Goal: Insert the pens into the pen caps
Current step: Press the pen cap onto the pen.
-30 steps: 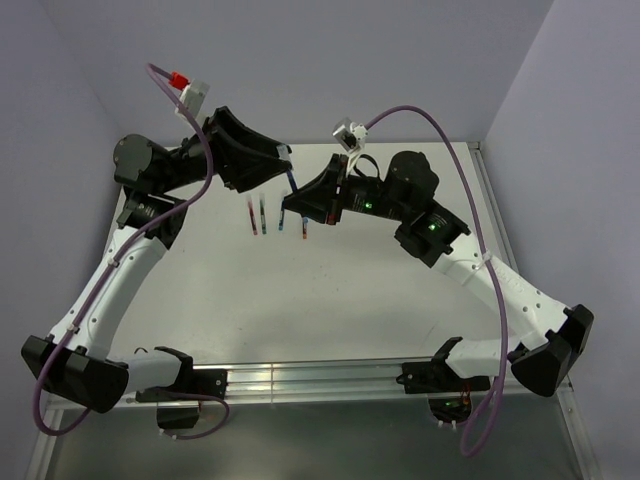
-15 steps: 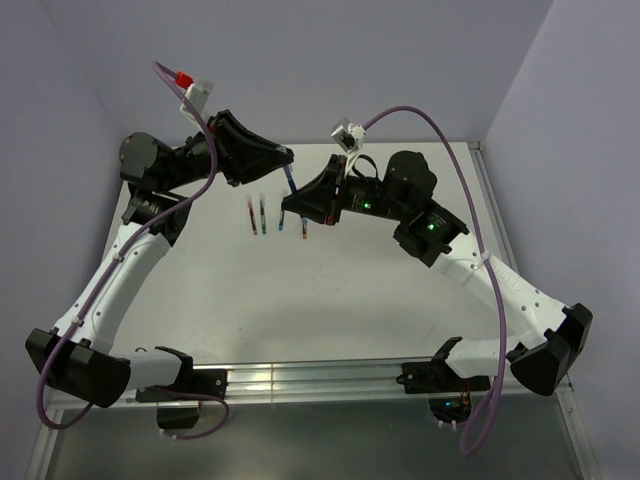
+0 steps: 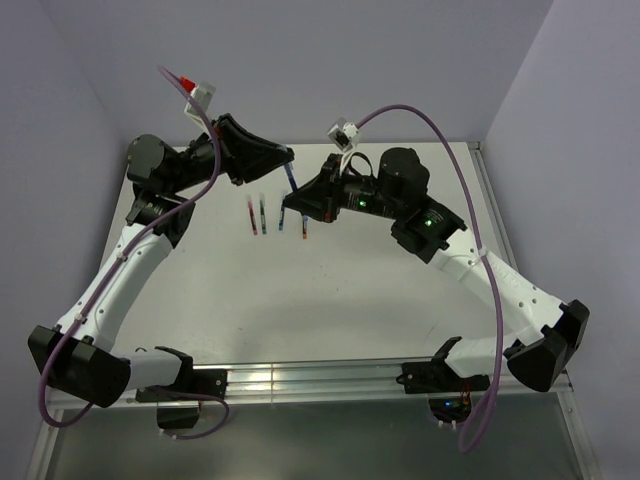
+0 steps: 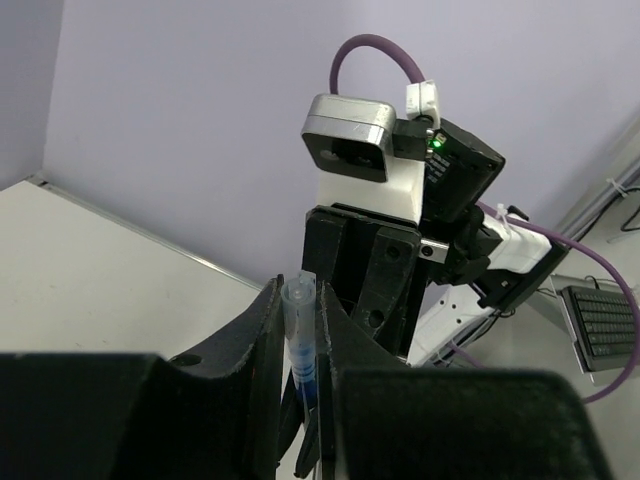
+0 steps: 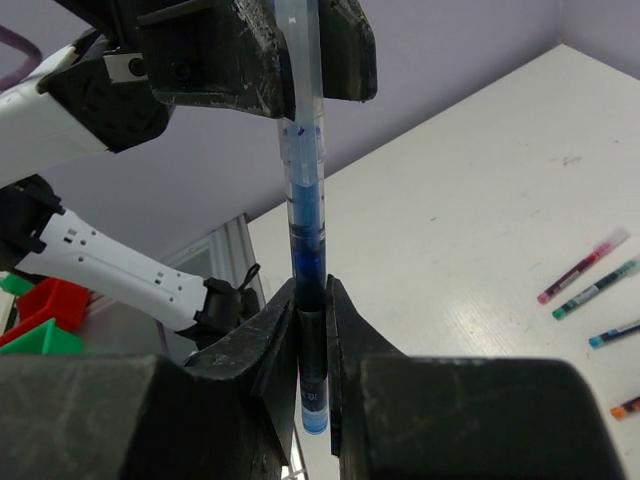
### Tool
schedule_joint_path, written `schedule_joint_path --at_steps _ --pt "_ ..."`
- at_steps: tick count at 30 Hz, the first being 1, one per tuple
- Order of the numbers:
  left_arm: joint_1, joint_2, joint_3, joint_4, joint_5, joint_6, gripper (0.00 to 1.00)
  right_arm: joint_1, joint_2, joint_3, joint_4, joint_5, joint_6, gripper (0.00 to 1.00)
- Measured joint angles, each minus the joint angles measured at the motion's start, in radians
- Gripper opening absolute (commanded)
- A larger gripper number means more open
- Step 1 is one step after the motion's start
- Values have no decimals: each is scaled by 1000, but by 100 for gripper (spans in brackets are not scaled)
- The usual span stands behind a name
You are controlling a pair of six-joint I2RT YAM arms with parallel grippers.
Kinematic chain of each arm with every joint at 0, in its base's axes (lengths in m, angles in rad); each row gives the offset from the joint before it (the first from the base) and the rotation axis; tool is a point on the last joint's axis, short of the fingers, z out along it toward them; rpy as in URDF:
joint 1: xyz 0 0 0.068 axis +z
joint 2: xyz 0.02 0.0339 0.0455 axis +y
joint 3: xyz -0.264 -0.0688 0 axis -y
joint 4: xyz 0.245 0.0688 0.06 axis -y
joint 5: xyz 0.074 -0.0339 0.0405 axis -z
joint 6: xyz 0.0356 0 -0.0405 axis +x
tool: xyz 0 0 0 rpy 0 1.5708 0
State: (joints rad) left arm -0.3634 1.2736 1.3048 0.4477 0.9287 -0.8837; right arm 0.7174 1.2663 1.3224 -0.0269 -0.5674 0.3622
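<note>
A blue pen (image 5: 308,235) stands upright between my two grippers, above the back of the table (image 3: 330,290). My right gripper (image 5: 312,292) is shut on its dark lower end. My left gripper (image 4: 300,300) is shut on the clear pen cap (image 4: 299,318) at the pen's upper end. In the right wrist view the pen cap (image 5: 300,90) runs up into the left fingers (image 5: 240,60). From above, the blue pen (image 3: 290,181) shows as a short bar between the left gripper (image 3: 287,160) and the right gripper (image 3: 291,207).
Several other pens lie on the table below the grippers: a red one (image 3: 251,216), a green one (image 3: 262,213) and two more (image 3: 281,222) (image 3: 304,232). The same row of pens (image 5: 585,265) lies at the right of the right wrist view. Walls close in behind and at both sides.
My left jaws have closed from wide apart onto the pen cap. The left arm's elbow shifted slightly up and right. The right gripper kept its hold.
</note>
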Motion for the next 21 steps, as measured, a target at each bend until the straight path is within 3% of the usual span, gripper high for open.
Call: schedule_joint_path --at_steps 21 --pt "-61 -31 -35 -179 -300 140 0 17 66 121 -223 233 -90 0"
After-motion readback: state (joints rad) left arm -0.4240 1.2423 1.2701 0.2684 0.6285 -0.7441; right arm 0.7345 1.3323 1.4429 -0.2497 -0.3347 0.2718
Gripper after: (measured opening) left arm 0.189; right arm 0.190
